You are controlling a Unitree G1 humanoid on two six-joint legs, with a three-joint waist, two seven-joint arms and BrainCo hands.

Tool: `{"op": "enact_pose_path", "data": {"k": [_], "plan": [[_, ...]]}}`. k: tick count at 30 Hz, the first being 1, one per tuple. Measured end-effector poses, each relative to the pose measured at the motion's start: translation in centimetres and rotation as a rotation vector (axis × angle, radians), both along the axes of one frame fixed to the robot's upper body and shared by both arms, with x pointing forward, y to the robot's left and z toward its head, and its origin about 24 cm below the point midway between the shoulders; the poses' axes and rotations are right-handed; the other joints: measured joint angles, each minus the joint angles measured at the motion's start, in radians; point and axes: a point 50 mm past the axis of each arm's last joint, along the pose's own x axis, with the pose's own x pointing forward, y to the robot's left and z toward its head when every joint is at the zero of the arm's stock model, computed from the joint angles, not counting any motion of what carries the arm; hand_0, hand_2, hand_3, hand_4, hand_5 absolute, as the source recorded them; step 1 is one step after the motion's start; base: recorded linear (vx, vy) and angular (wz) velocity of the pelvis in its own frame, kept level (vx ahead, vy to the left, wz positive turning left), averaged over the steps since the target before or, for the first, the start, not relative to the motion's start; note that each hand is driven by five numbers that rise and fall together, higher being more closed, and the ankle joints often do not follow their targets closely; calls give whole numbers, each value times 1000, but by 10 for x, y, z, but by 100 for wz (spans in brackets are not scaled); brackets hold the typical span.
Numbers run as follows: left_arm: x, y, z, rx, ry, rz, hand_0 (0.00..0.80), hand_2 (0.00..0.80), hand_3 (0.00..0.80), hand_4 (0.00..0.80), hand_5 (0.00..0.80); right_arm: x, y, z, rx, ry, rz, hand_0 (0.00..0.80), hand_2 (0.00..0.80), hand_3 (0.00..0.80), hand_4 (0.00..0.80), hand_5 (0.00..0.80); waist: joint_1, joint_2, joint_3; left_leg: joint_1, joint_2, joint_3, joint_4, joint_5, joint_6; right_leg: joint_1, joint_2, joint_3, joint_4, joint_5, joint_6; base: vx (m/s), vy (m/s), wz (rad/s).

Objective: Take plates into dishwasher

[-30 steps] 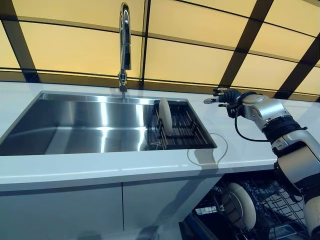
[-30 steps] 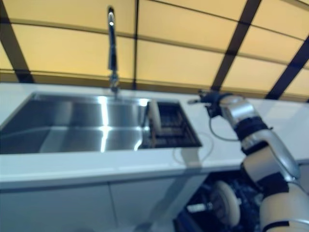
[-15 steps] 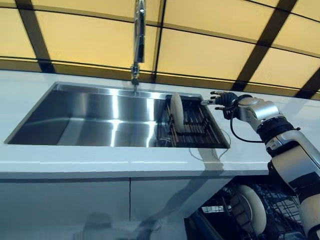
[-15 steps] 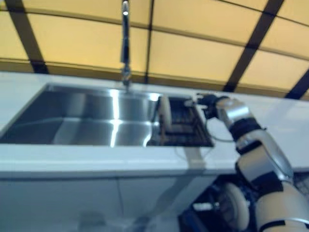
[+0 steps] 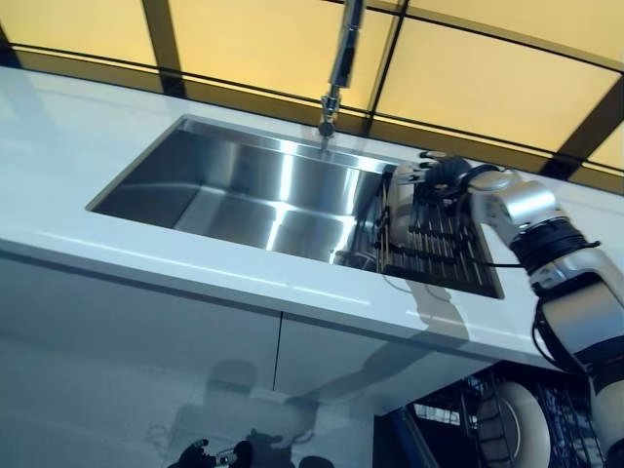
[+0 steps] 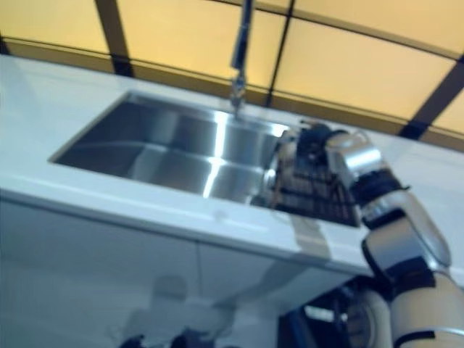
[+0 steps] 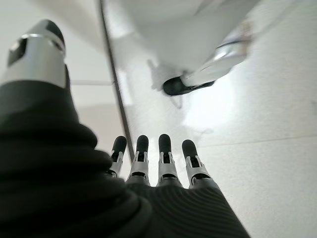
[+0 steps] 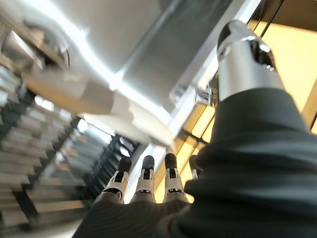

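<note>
- One white plate (image 5: 518, 429) already stands on edge in the open dishwasher rack (image 5: 575, 429) at the lower right of the left eye view, so I judge part of the job done.
- A second plate (image 5: 399, 207) is not yet moved: it stands on edge in the dark drying rack (image 5: 444, 255) at the right end of the steel sink (image 5: 244, 195), right of centre in the frame.
- The right hand (image 5: 436, 174) is at the upper rim of that plate, fingers reaching over it. In the right wrist view the fingers (image 8: 143, 178) look straight and nothing is wrapped in them, with the pale plate (image 8: 94, 106) just past the tips; I read the hand as released, not grasping.
- The left hand (image 7: 158, 168) shows in its own wrist view and at the bottom edge of the left eye view, fingers straight, empty, hanging over the pale floor (image 7: 257, 163), well away from the bench (image 5: 117, 224).
- What is left, as I judge it: close on the plate in the sink rack, lift it clear of the bars, carry it down to the dishwasher and slot it in.
- The sink-rack plate is upright on its rim. Its faces turn toward the frame's left and right, so it is seen near edge-on; its visible long axis runs up and down the frame, leaning slightly.
</note>
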Motion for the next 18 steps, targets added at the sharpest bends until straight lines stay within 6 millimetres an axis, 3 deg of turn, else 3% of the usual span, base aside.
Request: {"op": "enact_pose_path", "data": {"k": [5, 18], "plan": [[22, 2, 11, 5, -62, -7, 0, 0, 0, 0, 0, -3, 2, 5, 2, -45, -2, 0, 0, 0, 0, 0, -23, 14, 8, 1, -30, 4, -43, 28, 22, 8, -21, -4, -47, 44, 21, -39, 56, -2], [17, 1, 9, -3, -54, -7, 0, 0, 0, 0, 0, -1, -14, -7, -24, 9, -71, 0, 0, 0, 0, 0, -36, 29, -3, 14, -36, 0, -62, 32, 24, 22, -26, -13, -64, 47, 24, -4, 6, 2]]}}
